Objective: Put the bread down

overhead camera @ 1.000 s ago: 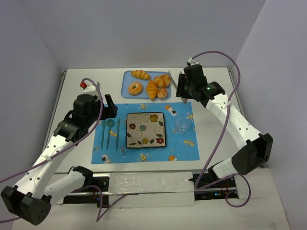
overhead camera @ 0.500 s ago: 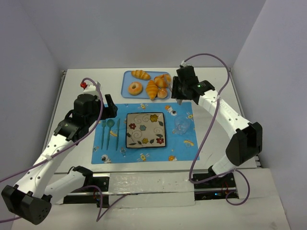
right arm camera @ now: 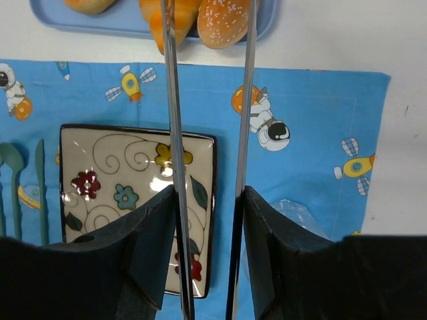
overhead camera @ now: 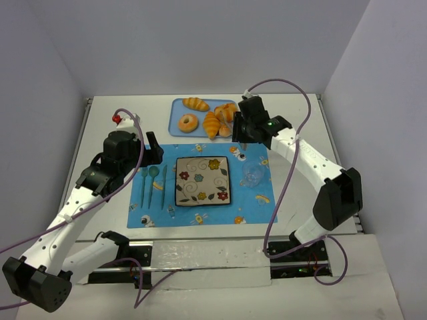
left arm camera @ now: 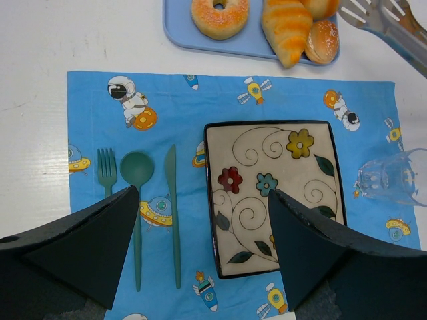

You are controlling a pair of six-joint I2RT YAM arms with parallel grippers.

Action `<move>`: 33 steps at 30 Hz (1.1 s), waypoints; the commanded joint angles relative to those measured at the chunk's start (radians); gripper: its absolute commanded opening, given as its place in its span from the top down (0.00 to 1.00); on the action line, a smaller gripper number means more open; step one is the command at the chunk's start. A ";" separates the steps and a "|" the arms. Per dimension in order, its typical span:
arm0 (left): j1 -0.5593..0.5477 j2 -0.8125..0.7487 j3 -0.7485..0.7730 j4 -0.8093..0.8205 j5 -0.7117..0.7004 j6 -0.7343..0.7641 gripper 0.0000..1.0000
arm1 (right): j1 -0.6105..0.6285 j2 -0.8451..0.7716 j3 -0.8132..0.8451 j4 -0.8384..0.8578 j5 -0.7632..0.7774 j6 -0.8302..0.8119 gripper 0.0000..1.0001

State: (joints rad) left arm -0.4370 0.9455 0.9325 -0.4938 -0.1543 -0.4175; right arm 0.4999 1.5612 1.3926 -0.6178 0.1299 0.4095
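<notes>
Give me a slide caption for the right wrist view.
Open right gripper lines up on the bread at the blue tray's corner.

The bread (left arm camera: pixel 322 41) is a small round golden-orange bun with a pale, sugar-speckled top. It sits upright at the near right corner of the blue tray (left arm camera: pixel 180 35), touching the striped croissant (left arm camera: pixel 287 27) on its left, and lies just inside the tray's rim.
</notes>
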 commanded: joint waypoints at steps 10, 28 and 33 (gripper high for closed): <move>0.004 -0.002 0.000 0.029 -0.007 -0.003 0.12 | 0.029 0.042 -0.027 0.050 0.042 0.017 0.49; 0.004 0.004 0.000 0.027 -0.008 -0.003 0.12 | 0.031 0.076 -0.066 0.076 0.037 0.020 0.48; 0.003 0.006 0.000 0.027 -0.008 -0.004 0.12 | 0.031 0.099 -0.060 0.078 0.030 0.018 0.48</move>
State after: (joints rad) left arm -0.4370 0.9497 0.9291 -0.4938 -0.1539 -0.4179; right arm 0.5213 1.6474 1.3273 -0.5831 0.1555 0.4255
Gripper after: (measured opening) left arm 0.883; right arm 0.524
